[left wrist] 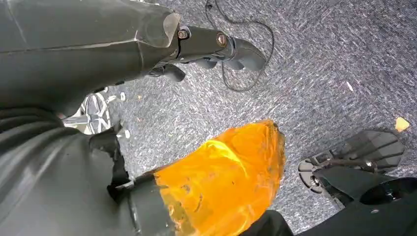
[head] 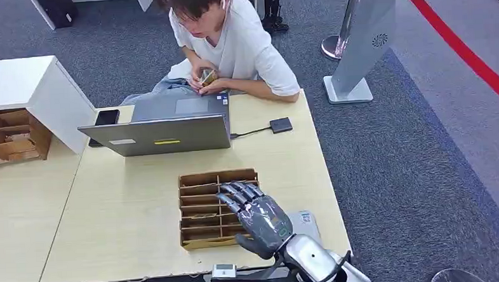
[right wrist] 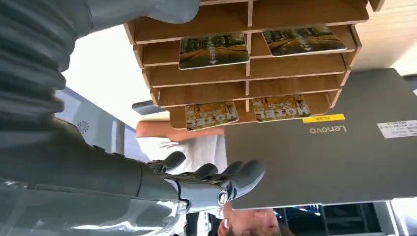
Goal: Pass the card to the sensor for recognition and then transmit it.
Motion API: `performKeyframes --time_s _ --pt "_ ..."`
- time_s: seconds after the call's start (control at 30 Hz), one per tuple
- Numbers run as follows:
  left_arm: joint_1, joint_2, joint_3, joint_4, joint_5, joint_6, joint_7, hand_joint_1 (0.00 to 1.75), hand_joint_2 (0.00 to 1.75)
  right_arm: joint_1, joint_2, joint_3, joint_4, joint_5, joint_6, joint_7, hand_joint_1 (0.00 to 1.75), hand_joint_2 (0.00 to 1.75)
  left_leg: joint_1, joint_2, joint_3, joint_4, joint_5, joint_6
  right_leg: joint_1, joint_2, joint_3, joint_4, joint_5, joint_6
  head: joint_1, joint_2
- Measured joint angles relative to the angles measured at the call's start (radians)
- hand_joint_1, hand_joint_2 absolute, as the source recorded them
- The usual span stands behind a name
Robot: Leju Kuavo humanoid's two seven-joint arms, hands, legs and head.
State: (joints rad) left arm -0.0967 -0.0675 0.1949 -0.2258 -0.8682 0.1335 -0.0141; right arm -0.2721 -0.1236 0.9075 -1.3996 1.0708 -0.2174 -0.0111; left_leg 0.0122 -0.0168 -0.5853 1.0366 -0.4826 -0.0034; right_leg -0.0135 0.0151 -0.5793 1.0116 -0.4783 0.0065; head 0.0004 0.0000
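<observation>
A wooden card rack (head: 202, 210) lies on the light table in front of me. Its slots hold several printed cards (right wrist: 214, 49), some reading MOTEL (right wrist: 211, 115). My right hand (head: 258, 218) hovers over the rack's right side, fingers spread and holding nothing; its fingers (right wrist: 231, 178) are apart in the right wrist view. A small black sensor (head: 280, 125) sits by the laptop, joined to it by a cable. A person across the table holds a card (head: 207, 77) in both hands. My left hand (left wrist: 211, 44) hangs over the grey carpet with nothing in it.
A grey laptop (head: 164, 129) stands open between the rack and the person. A black phone (head: 106, 117) lies to its left. A second wooden rack (head: 11, 135) and a white box (head: 22, 81) stand at the far left. A grey stand (head: 357, 47) rises at the back right.
</observation>
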Motion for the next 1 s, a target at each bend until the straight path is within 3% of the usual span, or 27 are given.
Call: performKeyframes --time_s 0.47,0.73,0.77,0.8,1.0 --pt "-0.001 0.000 0.000 0.000 -0.003 -0.001 0.002 0.00 0.00 -0.003 0.006 -0.004 0.008 -0.003 0.012 0.000 0.26 1.75 0.000 0.000 0.000 0.000 0.000 0.000 0.000 0.000 0.000 0.000 0.000 0.000 0.000 0.000" --pt "-0.005 0.000 0.000 0.000 -0.011 -0.007 0.002 0.00 0.00 -0.019 0.016 -0.012 0.030 -0.007 0.022 0.003 0.38 1.75 0.000 0.000 0.000 0.000 0.000 0.000 0.000 0.000 0.000 0.000 0.000 0.000 0.000 0.000" --pt "-0.005 -0.001 0.000 0.000 -0.012 -0.008 0.002 0.00 0.00 -0.021 0.016 -0.012 0.031 -0.008 0.023 0.004 0.52 1.75 0.000 0.000 0.000 0.000 0.000 0.000 0.000 0.000 0.000 0.000 0.000 0.000 0.000 0.000" --pt "-0.005 -0.001 0.000 0.000 -0.012 -0.008 0.002 0.00 0.00 -0.024 0.017 -0.013 0.033 -0.011 0.028 0.004 0.56 1.75 0.000 0.000 0.000 0.000 0.000 0.000 0.000 0.000 0.000 0.000 0.000 0.000 0.000 0.000" --pt "-0.006 -0.001 0.000 0.000 -0.014 -0.009 0.002 0.00 0.00 -0.032 0.023 -0.014 0.045 -0.015 0.037 0.011 0.56 1.75 0.000 0.000 0.000 0.000 0.000 0.000 0.000 0.000 0.000 0.000 0.000 0.000 0.000 0.000"
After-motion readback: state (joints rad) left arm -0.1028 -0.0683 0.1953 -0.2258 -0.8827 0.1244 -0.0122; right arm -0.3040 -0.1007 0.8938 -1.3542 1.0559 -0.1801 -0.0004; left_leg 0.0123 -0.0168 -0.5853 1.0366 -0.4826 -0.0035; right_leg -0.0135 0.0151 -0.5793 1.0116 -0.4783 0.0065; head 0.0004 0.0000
